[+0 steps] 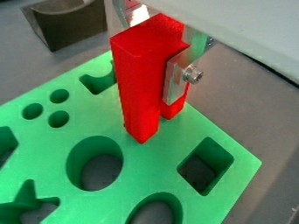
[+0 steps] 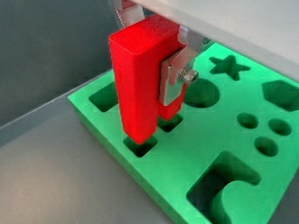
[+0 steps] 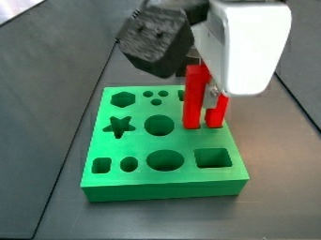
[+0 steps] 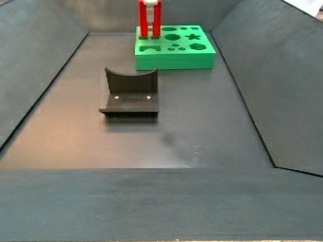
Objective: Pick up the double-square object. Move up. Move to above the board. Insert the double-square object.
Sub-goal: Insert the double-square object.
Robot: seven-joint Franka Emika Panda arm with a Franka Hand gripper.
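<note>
Item: my gripper [image 1: 176, 77], silver plate fingers with dark pads, jaws closed on the upper part of the bright red tall narrow block made of two joined square bars, the double-square object [image 1: 142, 83]. One silver finger [image 2: 176, 77] with a screw lies flat against the block's side in both wrist views.

Position: the red block [image 3: 196, 97] stands upright over the bright green thick rectangular slab with shaped cut-outs, the board [image 3: 175, 178]. In both wrist views its lower end [image 2: 138, 131] meets the board at a cut-out near the edge; how deep it sits I cannot tell.

Board cut-outs, side view: hexagon [image 3: 122, 97], star [image 3: 119, 127], large circle [image 3: 160, 125], square [image 3: 213, 157], oval [image 3: 164, 160], several small round holes. None touch the block.

Surroundings: dark grey counter [image 4: 177, 142] with sloping dark walls. In a side view the board [image 4: 177, 54] sits at the far end, and the dark L-shaped fixture [image 4: 130, 95] stands nearer, well apart from it, on its base plate. In a wrist view a dark grey block with a curved notch [image 1: 65, 22] lies on the counter beyond the board, clear of my arm.

Obstruction: my own white and black wrist housing [image 3: 213, 42] hides the block's top in that side view.
</note>
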